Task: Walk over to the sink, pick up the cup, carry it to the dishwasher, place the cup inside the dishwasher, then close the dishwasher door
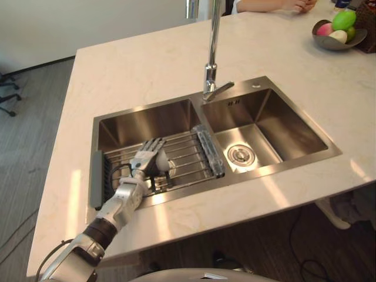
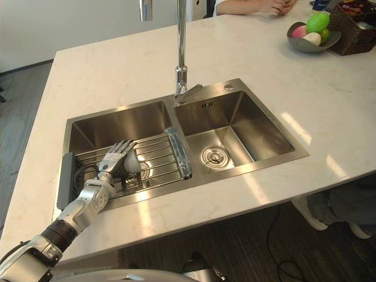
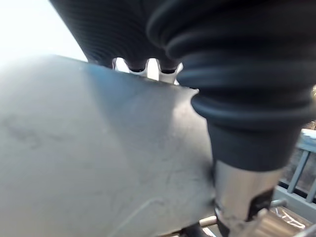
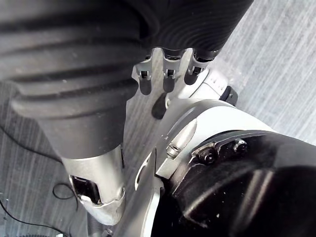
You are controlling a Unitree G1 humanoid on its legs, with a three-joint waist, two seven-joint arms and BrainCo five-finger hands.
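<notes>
A white cup (image 1: 164,160) stands on the wire rack (image 1: 188,154) in the left basin of the steel sink (image 1: 265,89). My left hand (image 1: 147,157) reaches down into that basin from the near counter edge. Its fingers (image 2: 120,148) are spread and nearly straight, lying against the cup's left side and hiding much of it. In the left wrist view the cup's pale wall (image 3: 98,148) sits right against the palm, between the fingers and the thumb (image 3: 242,197). My right hand (image 4: 168,74) hangs low over the grey floor, its fingers relaxed and holding nothing.
A tall tap (image 1: 212,53) rises behind the divider between the basins. The right basin has a round drain (image 1: 239,154). A bowl of fruit (image 2: 311,32) and a wicker basket (image 2: 355,26) stand far right. A person's hands (image 2: 276,6) rest on the far counter edge.
</notes>
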